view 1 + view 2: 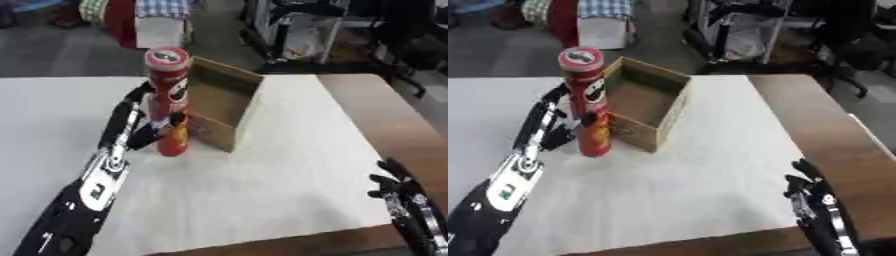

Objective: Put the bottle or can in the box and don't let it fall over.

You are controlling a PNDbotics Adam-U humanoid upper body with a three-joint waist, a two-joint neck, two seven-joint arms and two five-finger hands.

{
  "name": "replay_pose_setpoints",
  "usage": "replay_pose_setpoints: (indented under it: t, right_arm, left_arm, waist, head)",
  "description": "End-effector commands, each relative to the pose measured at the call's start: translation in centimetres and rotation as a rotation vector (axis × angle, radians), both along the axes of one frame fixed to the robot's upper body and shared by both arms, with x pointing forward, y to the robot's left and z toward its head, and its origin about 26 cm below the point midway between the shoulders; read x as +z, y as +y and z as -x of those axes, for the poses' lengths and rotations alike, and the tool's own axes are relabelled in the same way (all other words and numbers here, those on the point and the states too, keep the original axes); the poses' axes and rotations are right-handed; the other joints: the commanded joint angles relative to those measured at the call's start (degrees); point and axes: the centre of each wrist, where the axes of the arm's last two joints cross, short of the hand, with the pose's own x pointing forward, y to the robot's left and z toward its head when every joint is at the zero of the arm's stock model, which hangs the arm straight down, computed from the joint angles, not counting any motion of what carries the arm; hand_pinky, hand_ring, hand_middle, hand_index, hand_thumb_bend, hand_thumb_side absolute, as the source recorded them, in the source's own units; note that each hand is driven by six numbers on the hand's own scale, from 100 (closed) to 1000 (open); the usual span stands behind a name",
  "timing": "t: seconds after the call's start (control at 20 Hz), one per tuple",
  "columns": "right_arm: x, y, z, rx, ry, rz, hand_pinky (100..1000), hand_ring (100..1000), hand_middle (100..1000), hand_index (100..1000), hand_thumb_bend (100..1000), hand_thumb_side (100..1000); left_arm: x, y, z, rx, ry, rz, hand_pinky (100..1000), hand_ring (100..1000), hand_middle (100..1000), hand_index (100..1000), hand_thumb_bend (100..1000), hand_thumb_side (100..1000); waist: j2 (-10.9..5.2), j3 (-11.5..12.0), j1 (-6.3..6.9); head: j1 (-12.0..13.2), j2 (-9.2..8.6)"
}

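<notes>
A tall red can [169, 100] of crisps stood upright on the white table [262, 190], its long axis near vertical and its lidded end pointing up, its base on the tabletop just beside the near-left wall of an open cardboard box [645, 102]. The robot's left hand [144, 122] was wrapped round the can's lower half, fingers curled behind it and the thumb across its front. The box sat with its mouth facing up, nothing visible inside. The right hand [807, 187] waited idle at the table's lower right edge, fingers relaxed and clear of everything. The grasp looked made and the lift not yet begun; the next move would call for raising the can clear of the box's rim, carrying it over the opening and lowering it straight, since so tall and narrow a can would tip readily if set down aslant.
</notes>
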Motion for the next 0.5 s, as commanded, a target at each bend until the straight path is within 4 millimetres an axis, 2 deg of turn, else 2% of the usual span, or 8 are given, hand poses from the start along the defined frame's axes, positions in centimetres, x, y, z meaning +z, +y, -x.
replay_pose_setpoints:
  t: [0.05,0.1,0.2,0.25,0.35,0.4,0.5]
  right_arm:
    - [0.62,0.14,-0.41,0.017,-0.02,-0.005,684,834,898,1000,100,761]
    - [0.62,0.18,-0.45,0.019,-0.021,-0.007,684,834,898,1000,100,762]
    - [0.61,0.22,-0.49,0.02,-0.02,-0.008,683,834,897,1000,100,764]
    - [0.6,0.22,-0.51,0.02,-0.02,-0.009,683,834,896,1000,100,765]
    - [0.59,0.23,-0.52,0.02,-0.019,-0.009,683,834,895,1000,100,766]
    - [0.58,0.22,-0.53,0.02,-0.019,-0.009,683,834,895,1000,100,765]
    - [0.59,0.18,-0.53,0.018,-0.02,-0.009,683,834,894,1000,100,765]
  left_arm:
    - [0.08,-0.42,-0.98,0.009,0.008,-0.004,629,935,832,970,653,889]
    - [-0.1,-0.54,-1.1,-0.004,0.02,0.007,631,942,831,941,562,848]
    - [-0.32,-0.94,-1.17,-0.054,0.04,0.05,612,948,818,822,278,737]
    - [-0.4,-1.09,-1.15,-0.076,0.048,0.08,592,944,805,741,100,660]
    - [-0.52,-1.27,-1.08,-0.103,0.062,0.141,560,930,774,590,100,557]
    - [-0.55,-1.32,-1.05,-0.109,0.068,0.171,541,919,753,522,100,470]
    - [-0.36,-1.34,-0.97,-0.109,0.062,0.235,500,902,721,439,100,389]
  waist:
    - [-0.21,-0.29,0.06]
    - [-0.19,-0.38,0.07]
    - [-0.12,-0.47,0.11]
    - [-0.09,-0.49,0.13]
    - [-0.06,-0.53,0.14]
    - [-0.06,-0.54,0.15]
    - [-0.06,-0.54,0.14]
  head:
    - [0.42,-0.64]
    - [0.42,-0.64]
    - [0.33,-0.62]
    - [0.27,-0.58]
    - [0.17,-0.5]
    - [0.14,-0.48]
    - [0.04,-0.53]
